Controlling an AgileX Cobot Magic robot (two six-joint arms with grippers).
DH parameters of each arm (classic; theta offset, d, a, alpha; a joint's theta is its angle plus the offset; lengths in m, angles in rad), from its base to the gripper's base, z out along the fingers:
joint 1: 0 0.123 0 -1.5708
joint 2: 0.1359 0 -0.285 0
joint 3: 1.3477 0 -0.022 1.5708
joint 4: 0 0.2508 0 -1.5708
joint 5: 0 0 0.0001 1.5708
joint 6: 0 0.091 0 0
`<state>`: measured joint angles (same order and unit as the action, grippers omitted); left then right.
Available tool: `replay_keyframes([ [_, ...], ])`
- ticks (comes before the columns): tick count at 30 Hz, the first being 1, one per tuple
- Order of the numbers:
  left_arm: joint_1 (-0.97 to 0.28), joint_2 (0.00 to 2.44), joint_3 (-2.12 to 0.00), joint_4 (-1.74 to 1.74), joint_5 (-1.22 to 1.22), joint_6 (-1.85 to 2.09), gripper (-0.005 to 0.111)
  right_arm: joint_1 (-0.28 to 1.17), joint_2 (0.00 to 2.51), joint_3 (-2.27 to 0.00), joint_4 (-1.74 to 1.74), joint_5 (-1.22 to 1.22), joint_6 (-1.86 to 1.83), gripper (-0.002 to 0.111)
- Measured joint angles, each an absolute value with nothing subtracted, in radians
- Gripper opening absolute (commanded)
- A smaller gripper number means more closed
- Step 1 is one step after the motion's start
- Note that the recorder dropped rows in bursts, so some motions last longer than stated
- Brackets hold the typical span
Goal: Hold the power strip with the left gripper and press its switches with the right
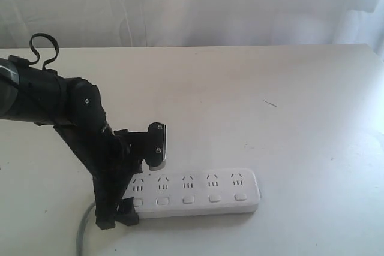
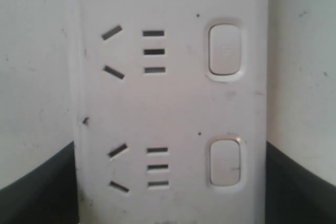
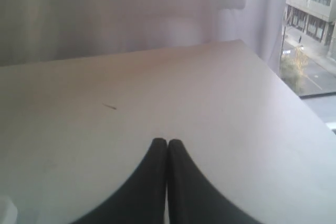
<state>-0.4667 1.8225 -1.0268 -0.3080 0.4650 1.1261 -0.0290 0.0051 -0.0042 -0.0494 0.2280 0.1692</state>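
Note:
The power strip (image 1: 223, 191) lies flat near the table's front edge, sockets up, with its row of switches (image 1: 188, 199) along the near side and a grey cord (image 1: 84, 232) leaving its left end. My left gripper (image 1: 139, 183) straddles that left end. One finger with the silvery plate (image 1: 159, 146) is on the far side and the other is on the near side. In the left wrist view the power strip (image 2: 173, 103) fills the gap between both black fingers (image 2: 42, 187), with two switches (image 2: 224, 50) in sight. My right gripper (image 3: 167, 142) is shut and empty above bare table, out of the exterior view.
The white table (image 1: 252, 100) stretches behind and to the right of the strip, with a small dark mark (image 1: 270, 103) on it. A pale curtain hangs at the back. The right wrist view shows the table's far corner (image 3: 241, 43) and a window beyond.

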Motion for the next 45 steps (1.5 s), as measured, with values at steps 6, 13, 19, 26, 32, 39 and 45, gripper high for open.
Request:
replay_keyframes([
  [6,-0.471,1.823,-1.027,-0.323,0.472,1.251,0.0,-0.029,0.005,-0.004,-0.049,0.032,0.169,0.0],
  [13,-0.476,1.823,-1.027,-0.355,0.465,1.281,0.0,-0.029,0.005,-0.004,-0.049,-0.162,0.169,0.0],
  [19,-0.478,1.826,-1.027,-0.414,0.45,1.319,0.0,-0.029,0.005,-0.004,-0.049,-0.32,0.189,0.0],
  [26,-0.495,1.826,-1.027,-0.444,0.45,1.384,0.0,-0.029,0.005,-0.004,-0.049,-0.447,0.602,0.0],
  [32,-0.521,1.826,-1.027,-0.454,0.445,1.407,0.0,-0.029,0.022,-0.088,-0.762,-0.678,1.082,0.0],
  [39,-0.524,1.826,-1.027,-0.454,0.409,1.355,0.0,-0.021,0.16,-0.241,-1.209,-0.687,1.357,0.0],
  [45,-0.524,1.826,-1.027,-0.456,0.388,1.324,0.0,-0.014,0.324,-0.265,-1.329,-0.712,1.434,0.0],
])
